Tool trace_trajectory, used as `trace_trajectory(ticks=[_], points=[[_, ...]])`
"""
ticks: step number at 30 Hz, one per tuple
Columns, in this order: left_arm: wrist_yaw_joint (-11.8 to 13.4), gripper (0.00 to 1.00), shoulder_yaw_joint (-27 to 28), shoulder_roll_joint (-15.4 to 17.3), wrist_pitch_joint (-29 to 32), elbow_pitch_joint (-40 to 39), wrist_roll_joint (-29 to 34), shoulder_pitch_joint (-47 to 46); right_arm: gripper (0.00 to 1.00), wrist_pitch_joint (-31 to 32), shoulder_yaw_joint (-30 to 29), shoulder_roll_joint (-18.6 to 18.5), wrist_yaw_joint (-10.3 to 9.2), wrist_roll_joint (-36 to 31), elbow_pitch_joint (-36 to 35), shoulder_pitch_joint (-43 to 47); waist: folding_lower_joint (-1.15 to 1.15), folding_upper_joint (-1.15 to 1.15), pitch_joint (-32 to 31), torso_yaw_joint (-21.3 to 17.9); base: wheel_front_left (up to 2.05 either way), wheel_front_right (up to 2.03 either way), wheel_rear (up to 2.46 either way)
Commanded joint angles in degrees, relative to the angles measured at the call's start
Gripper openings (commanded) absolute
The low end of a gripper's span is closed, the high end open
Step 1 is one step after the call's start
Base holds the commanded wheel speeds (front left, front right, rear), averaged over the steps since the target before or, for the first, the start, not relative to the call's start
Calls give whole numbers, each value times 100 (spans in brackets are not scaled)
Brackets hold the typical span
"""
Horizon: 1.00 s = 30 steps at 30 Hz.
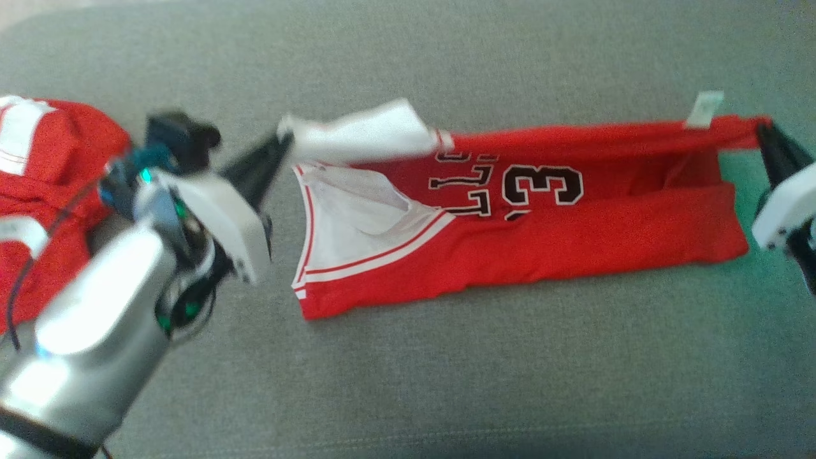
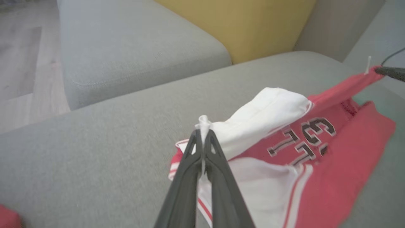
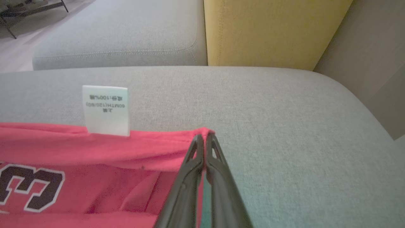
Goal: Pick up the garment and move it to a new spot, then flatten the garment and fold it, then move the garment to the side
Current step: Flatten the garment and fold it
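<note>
Two claws were shut tight, and each one pinched an end of the shirt (image 1: 574,223). The left claw (image 2: 202,133) had its fingers pressed together on the white end, and a small tuft of white cloth stuck out past the tips. The right claw (image 3: 204,136) had its fingers pressed together on the red edge at the other end, just past the tag (image 3: 106,110).

The shirt was on the gray sofa (image 1: 446,370), stretched long between the two claws; its far edge was lifted and pulled tight, and its near part lay on the seat. It was red with white trim; a black 3 and some letters showed sideways in the head view.

A heap of red and white cloth (image 1: 57,191) lay at the robot's left, apart from the shirt; the left arm hid part of that heap in the head view.

Both wrist views showed a yellow cushion (image 3: 269,31) behind the seat, a second gray seat (image 2: 126,47) and some wood floor (image 2: 25,63). The right wrist view showed small print on the tag, which stood up white from the red edge; in the head view the tag was a pale blur. The left wrist view showed the right claw far off at the shirt's red end.
</note>
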Motion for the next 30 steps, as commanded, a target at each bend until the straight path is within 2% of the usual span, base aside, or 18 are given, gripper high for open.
trace_trajectory(ticks=[1,7,11,15,20,21,22,23,24,25,26,27,30], points=[[44,0,186,327,78,-283,-34,-68,0,81,95,-267,-5,94,-190,165,0,0,-161,105,0,0,0],[217,0,10,712,574,-1149,-246,595,0,769,395,-713,-5,369,-590,674,0,0,-404,179,0,0,0],[317,0,-104,856,812,-1501,-319,862,0,1030,512,-920,-5,401,-822,854,0,0,-459,178,0,0,0],[401,0,-222,868,869,-1591,-264,1006,0,1129,467,-976,-5,218,-740,909,0,0,-480,145,0,0,0],[472,0,-375,776,686,-1390,-86,1169,0,1176,402,-744,-5,120,-686,1009,0,0,-486,54,0,0,0],[479,12,-379,746,634,-1312,-86,1197,0,1192,417,-724,-5,57,-676,1034,0,0,-495,35,0,0,0],[495,36,-376,718,573,-1218,-82,1221,0,1196,424,-705,-5,2,-665,1058,0,0,-508,14,0,0,0],[504,53,-370,682,522,-1121,-97,1247,18,1207,416,-678,-5,-16,-652,1086,0,0,-512,-5,0,0,0],[500,59,-368,651,480,-1031,-113,1267,38,1222,407,-648,-5,-22,-650,1108,0,0,-513,-27,0,0,0],[486,70,-377,629,442,-950,-110,1275,55,1228,400,-631,-5,-30,-655,1127,0,0,-511,-45,0,0,0],[487,94,-386,615,400,-870,-81,1269,100,1239,386,-623,-5,-41,-649,1144,0,0,-513,-60,0,0,0],[500,100,-395,602,351,-788,-40,1261,100,1266,357,-612,-5,-46,-622,1157,0,0,-522,-76,0,0,0],[568,100,-369,558,162,-586,34,1258,100,1294,204,-567,-5,-90,-505,1164,0,0,-560,-131,0,0,0]])
